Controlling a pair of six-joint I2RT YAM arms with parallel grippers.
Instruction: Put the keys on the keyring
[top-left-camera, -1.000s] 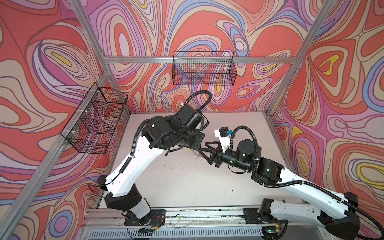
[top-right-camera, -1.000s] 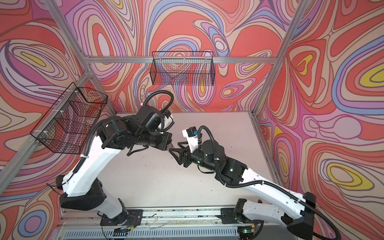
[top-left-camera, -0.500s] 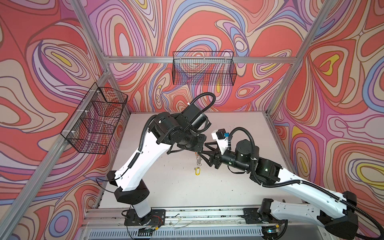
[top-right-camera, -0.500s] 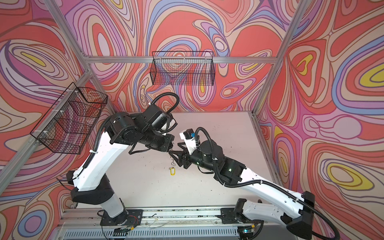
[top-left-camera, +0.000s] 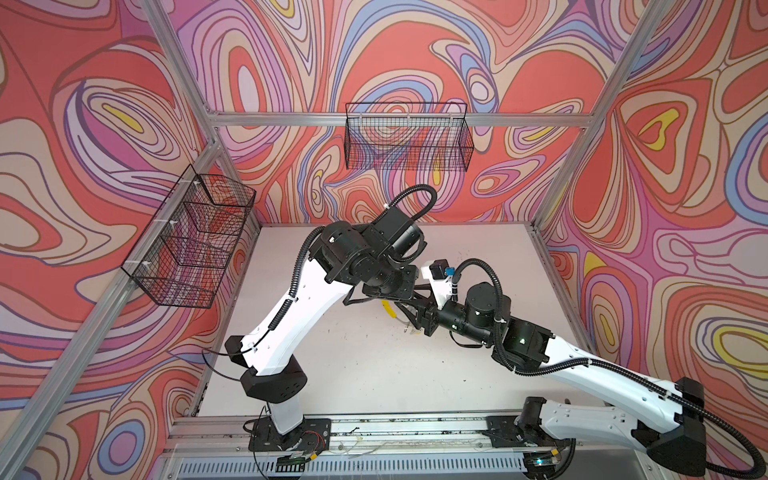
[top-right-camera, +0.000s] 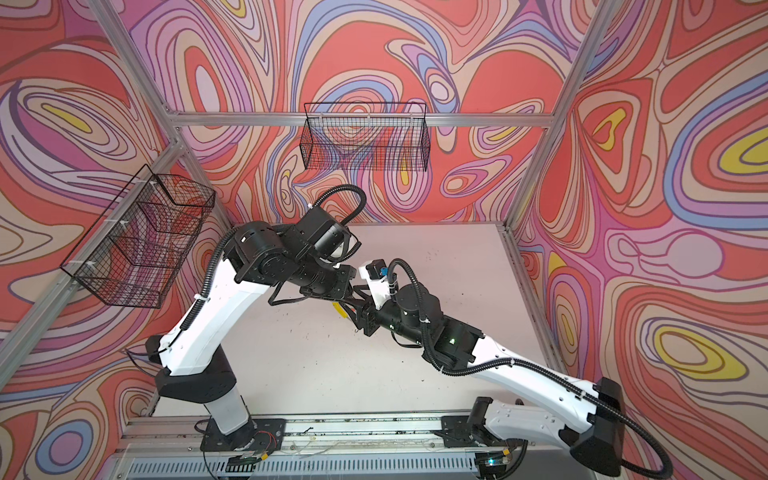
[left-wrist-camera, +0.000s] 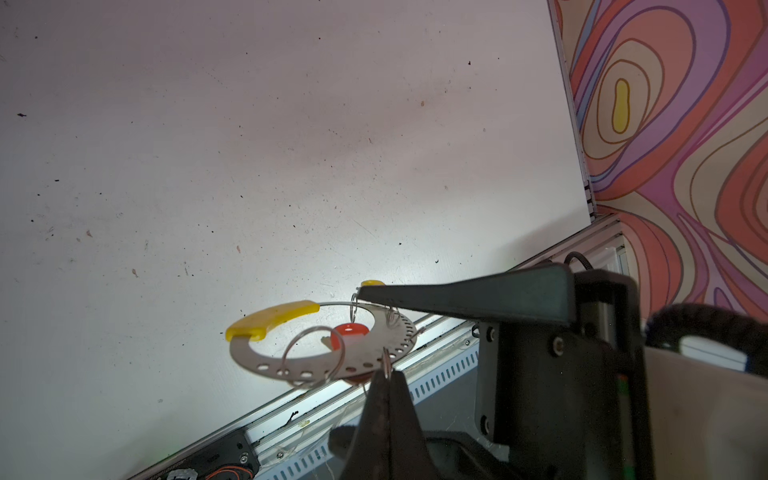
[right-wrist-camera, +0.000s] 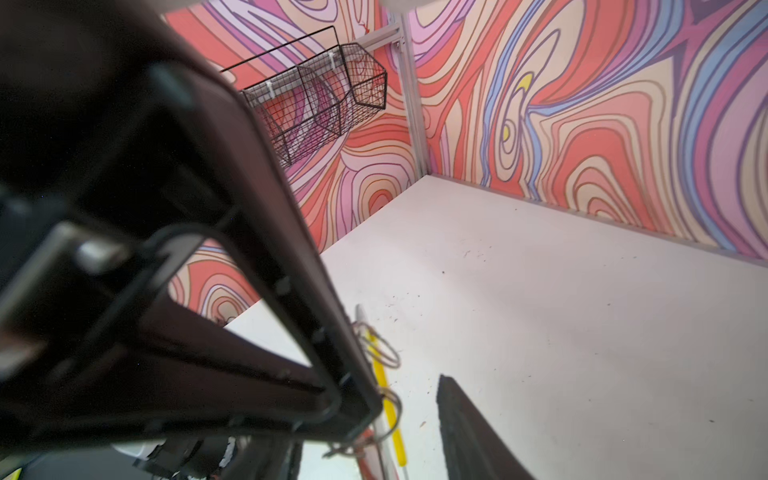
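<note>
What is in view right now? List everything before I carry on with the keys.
keyring: 1, grey with a yellow arc, held in the air above the table
wire split rings: several, silver, on the keyring's rim
red tag: 1, red, at the keyring's opening; its key is unclear
yellow tag: 1, yellow, mostly hidden behind the right gripper
wire baskets: 2, black, one on the back wall, one on the left wall
table: 1, white, below both arms
left gripper: 1, black, jaws shut at the keyring's rim
right gripper: 1, black, jaws apart, beside the keyring
</note>
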